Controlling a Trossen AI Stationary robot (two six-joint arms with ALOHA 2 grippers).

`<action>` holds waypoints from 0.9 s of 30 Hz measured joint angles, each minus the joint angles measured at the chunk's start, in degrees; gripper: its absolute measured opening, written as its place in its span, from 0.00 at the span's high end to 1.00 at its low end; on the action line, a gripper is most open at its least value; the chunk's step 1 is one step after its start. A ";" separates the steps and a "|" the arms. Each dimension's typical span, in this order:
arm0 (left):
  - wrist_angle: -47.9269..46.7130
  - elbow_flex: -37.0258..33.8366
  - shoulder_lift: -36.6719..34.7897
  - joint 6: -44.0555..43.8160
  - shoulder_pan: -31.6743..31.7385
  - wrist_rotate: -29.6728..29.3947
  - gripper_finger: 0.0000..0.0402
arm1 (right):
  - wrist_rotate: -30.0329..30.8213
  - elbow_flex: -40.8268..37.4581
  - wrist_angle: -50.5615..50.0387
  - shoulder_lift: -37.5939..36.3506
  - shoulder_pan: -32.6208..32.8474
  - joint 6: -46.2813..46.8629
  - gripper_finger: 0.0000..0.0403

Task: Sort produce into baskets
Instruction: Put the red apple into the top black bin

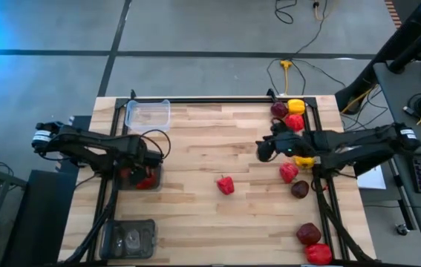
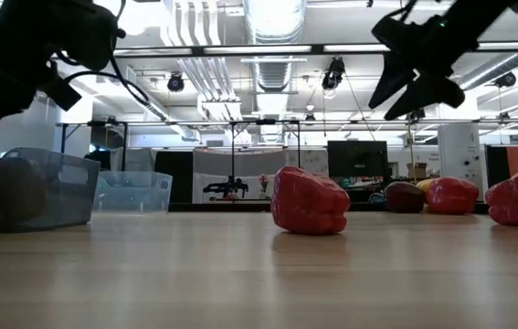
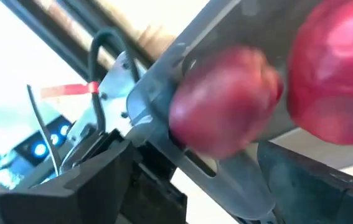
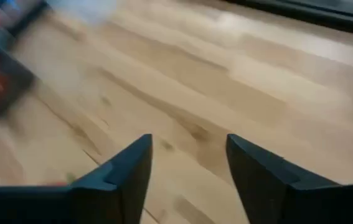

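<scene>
From above, my left end effector [image 1: 149, 159] hangs over the dark basket [image 1: 137, 178] at nine o'clock, red peppers [image 1: 145, 180] inside. A lone red pepper [image 1: 226, 185] lies mid-counter [image 1: 195, 133]. My right end effector [image 1: 263, 150] hovers at two o'clock.

Low down, that lobed, glossy pepper [image 2: 310, 201] sits alone.

My left wrist sees two blurred red peppers [image 3: 226, 109]; fingers spread.

My right wrist shows fingers [image 4: 123, 168] parted, empty.

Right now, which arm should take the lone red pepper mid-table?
Probably right. The right pincer is open, empty and raised, with the red pepper lying nearer it. The left pincer is over the dark middle basket, which holds red pieces.
</scene>
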 joint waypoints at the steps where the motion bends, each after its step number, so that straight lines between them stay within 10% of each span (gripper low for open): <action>1: 0.08 0.05 -0.57 0.70 -0.10 0.00 0.18 | -0.14 2.49 -2.90 1.60 -0.36 -0.21 0.47; 13: 14.06 8.40 -14.27 5.33 -5.72 -8.51 0.20 | -2.06 19.14 -25.15 16.35 -19.14 3.87 0.12; 20: 40.21 8.29 -20.54 14.36 -9.78 -10.27 0.21 | -6.61 24.76 -25.75 26.63 -31.32 -18.77 0.07; 27: 47.13 8.23 -19.86 15.15 -11.17 -10.57 0.21 | -6.74 31.66 -30.34 38.46 -42.67 -37.78 0.07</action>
